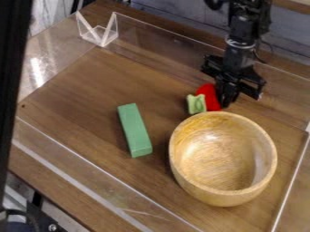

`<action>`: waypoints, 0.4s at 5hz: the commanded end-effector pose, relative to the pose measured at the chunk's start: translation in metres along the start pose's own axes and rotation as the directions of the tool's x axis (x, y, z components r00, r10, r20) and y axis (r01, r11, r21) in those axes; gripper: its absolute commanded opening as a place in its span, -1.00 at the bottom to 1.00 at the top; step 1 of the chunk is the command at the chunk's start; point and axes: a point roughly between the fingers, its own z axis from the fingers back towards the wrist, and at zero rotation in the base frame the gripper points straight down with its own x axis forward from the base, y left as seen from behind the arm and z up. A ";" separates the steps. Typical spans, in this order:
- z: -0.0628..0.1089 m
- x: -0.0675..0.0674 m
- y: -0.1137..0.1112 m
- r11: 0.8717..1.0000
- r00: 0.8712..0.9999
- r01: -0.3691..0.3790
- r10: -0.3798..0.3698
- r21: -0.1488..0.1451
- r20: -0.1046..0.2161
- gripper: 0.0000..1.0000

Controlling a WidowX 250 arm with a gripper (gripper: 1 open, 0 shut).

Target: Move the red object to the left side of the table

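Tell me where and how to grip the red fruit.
Probably best across the rounded red body of the fruit, from above: it bulges there, while the green leafy end looks narrower. The gripper is right by the red end; the bowl sits close on the near side, so keep clear of its rim.

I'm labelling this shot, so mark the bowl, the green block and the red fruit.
bowl (223, 166), camera view, inside bottom
green block (134, 130), camera view, top face
red fruit (211, 97), camera view, red side

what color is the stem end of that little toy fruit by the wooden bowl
Light green, in the camera view.
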 end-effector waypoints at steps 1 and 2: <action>0.058 -0.010 0.017 0.999 0.991 -0.053 0.053 -0.004 0.125 -1.00; 0.087 -0.021 0.043 0.992 0.978 -0.124 0.124 -0.014 0.170 -1.00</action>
